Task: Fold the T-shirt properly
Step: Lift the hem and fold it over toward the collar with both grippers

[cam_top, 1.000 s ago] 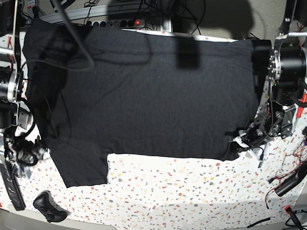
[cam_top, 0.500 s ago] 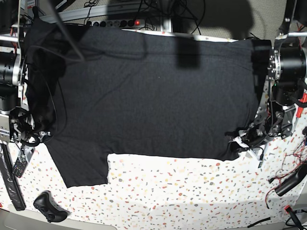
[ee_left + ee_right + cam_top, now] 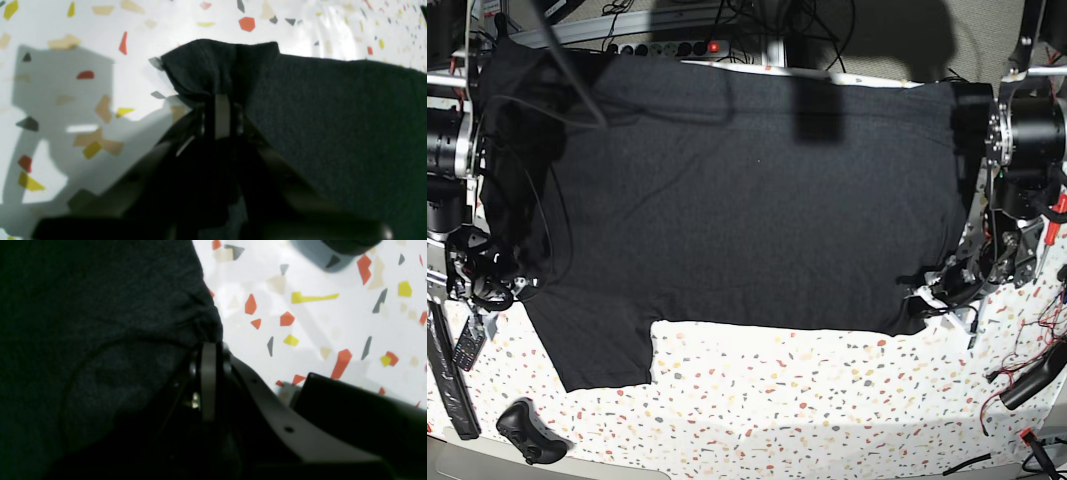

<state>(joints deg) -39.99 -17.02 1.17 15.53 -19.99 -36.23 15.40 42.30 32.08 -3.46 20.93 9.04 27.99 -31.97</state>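
The black T-shirt (image 3: 747, 190) lies spread flat on the speckled table (image 3: 827, 400), one sleeve pointing to the front left. In the base view my left gripper (image 3: 924, 297) sits at the shirt's front right corner. The left wrist view shows that gripper (image 3: 222, 100) shut on a bunched corner of the fabric (image 3: 333, 116). My right gripper (image 3: 515, 283) is at the shirt's left edge, above the sleeve. Seen from the right wrist, the right gripper (image 3: 209, 346) has its jaws together on the edge of the cloth (image 3: 83, 323).
A black hand controller (image 3: 527, 432) and a small remote (image 3: 467, 345) lie at the front left. A power strip (image 3: 667, 47) with a red light runs behind the shirt. Loose cables (image 3: 1027, 370) trail at the right edge.
The right arm has moved in from the front left to the shirt's left edge, and its gripper has gone from open to shut on the cloth. The left gripper has held still.
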